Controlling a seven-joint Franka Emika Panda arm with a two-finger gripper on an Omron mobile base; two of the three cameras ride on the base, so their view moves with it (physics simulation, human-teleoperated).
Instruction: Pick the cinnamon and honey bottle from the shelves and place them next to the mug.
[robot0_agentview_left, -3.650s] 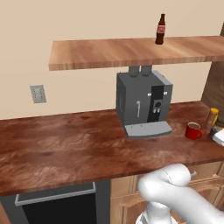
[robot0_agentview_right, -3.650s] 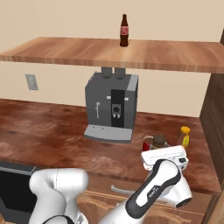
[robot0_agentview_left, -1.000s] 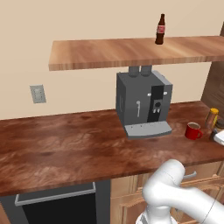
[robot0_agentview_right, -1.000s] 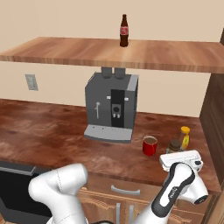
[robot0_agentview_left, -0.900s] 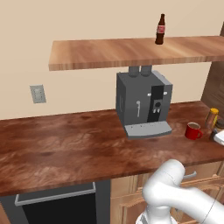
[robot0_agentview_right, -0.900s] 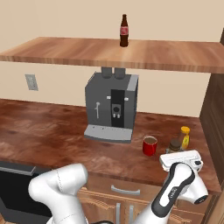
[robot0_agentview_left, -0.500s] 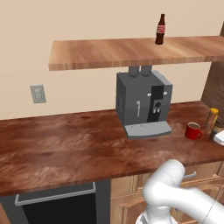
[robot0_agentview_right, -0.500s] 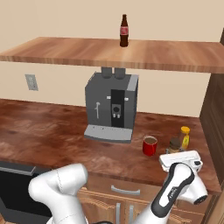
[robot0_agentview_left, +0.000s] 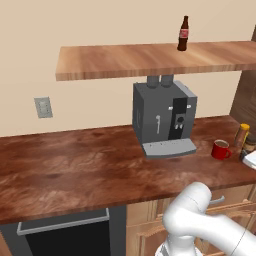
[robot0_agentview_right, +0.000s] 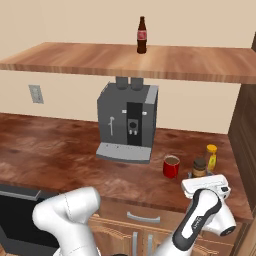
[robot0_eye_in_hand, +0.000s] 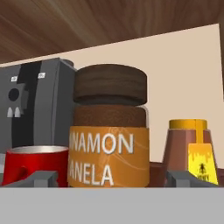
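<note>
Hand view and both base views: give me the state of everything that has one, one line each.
cinnamon: upright on the counter, capped, between the tool's tips.
honey bottle: upright, capped, beside the cinnamon.
mug: upright near the cinnamon.
tool: open, gripping nothing.
slim brown bottle: upright on the shelves.

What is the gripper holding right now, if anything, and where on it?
Nothing. The gripper is open, its fingertips apart on either side of the cinnamon, which stands on the counter between the mug and the honey bottle.

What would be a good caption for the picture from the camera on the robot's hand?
Cinnamon jar standing on the counter between the red mug and the honey bottle, coffee machine behind.
</note>
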